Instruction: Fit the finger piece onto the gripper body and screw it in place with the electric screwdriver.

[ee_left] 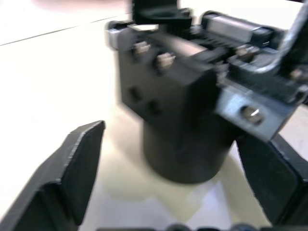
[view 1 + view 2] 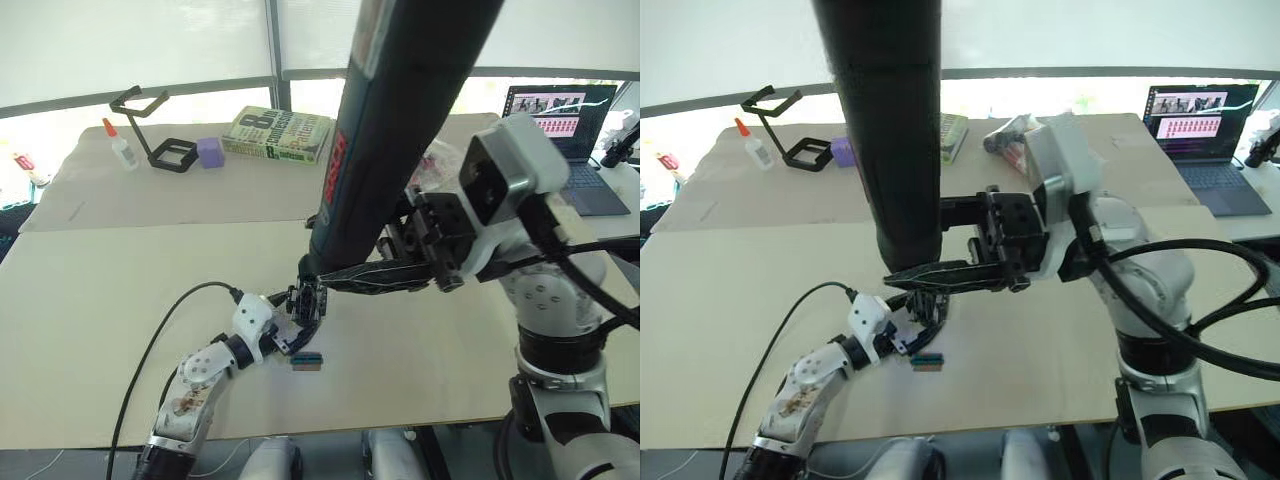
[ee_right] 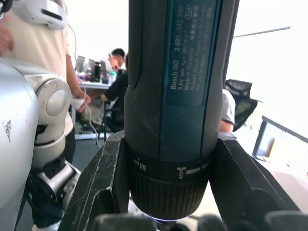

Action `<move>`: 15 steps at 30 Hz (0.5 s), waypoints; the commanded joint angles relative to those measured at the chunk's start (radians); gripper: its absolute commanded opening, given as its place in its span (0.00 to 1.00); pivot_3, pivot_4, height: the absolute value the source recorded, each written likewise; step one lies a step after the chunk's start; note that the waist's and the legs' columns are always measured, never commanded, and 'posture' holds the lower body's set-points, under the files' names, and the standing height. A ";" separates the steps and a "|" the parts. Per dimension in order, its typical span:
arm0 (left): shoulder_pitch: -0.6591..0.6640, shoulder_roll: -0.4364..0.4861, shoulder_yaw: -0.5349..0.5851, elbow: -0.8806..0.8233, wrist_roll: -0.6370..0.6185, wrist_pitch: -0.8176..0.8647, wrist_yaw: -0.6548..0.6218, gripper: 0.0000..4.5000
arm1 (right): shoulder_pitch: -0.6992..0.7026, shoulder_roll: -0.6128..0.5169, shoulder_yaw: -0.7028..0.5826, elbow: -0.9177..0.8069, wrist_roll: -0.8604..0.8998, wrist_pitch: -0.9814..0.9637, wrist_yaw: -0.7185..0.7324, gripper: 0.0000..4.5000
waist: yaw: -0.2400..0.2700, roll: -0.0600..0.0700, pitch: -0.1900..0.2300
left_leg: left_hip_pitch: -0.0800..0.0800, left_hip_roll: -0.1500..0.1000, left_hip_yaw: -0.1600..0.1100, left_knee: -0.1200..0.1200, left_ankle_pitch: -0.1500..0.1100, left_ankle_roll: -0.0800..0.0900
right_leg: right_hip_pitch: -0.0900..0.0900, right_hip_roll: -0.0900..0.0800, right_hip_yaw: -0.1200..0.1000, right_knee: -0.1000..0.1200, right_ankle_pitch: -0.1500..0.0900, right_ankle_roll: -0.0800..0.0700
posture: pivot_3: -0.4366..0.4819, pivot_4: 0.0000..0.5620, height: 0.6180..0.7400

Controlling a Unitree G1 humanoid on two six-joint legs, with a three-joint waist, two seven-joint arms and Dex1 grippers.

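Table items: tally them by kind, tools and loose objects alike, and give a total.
Electric screwdriver: 1
Gripper body: 1
Small green-and-brown block: 1
Book: 1
Glue bottle: 1
Purple block: 1
Black frame stand: 1
Laptop: 1
Plastic bag: 1
Total: 9
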 commanded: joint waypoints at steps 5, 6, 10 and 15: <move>0.149 0.107 0.161 -0.126 -0.146 -0.091 -0.122 0.98 | 0.024 -0.215 -0.180 0.048 0.056 0.070 0.023 0.43 | 0.000 -0.002 0.006 | -0.001 0.001 0.001 0.000 -0.002 0.004 | -0.001 -0.001 0.001 -0.001 0.000 0.000 | 0.48 0.27 1.00; 0.168 0.130 0.190 -0.135 -0.175 -0.096 -0.152 0.98 | 0.023 -0.244 -0.193 0.062 0.070 0.093 0.023 0.43 | 0.000 -0.002 0.007 | -0.001 0.001 0.001 0.000 -0.002 0.004 | -0.001 -0.001 0.001 -0.001 0.000 0.000 | 0.48 0.27 1.00; 0.243 0.270 0.316 -0.159 -0.364 -0.025 -0.348 0.98 | 0.045 -0.425 -0.218 0.142 0.110 0.270 0.050 0.43 | 0.004 -0.002 0.009 | -0.003 0.002 0.001 0.000 -0.003 0.004 | -0.003 -0.001 0.000 -0.001 0.000 0.000 | 0.48 0.27 1.00; 0.288 0.438 0.460 -0.144 -0.437 0.020 -0.492 0.98 | 0.110 -0.761 -0.001 0.239 -0.118 0.404 0.151 0.43 | 0.018 -0.001 0.010 | -0.007 0.001 0.002 0.001 -0.004 0.007 | -0.005 -0.004 -0.003 -0.002 0.000 -0.001 | 0.48 0.27 1.00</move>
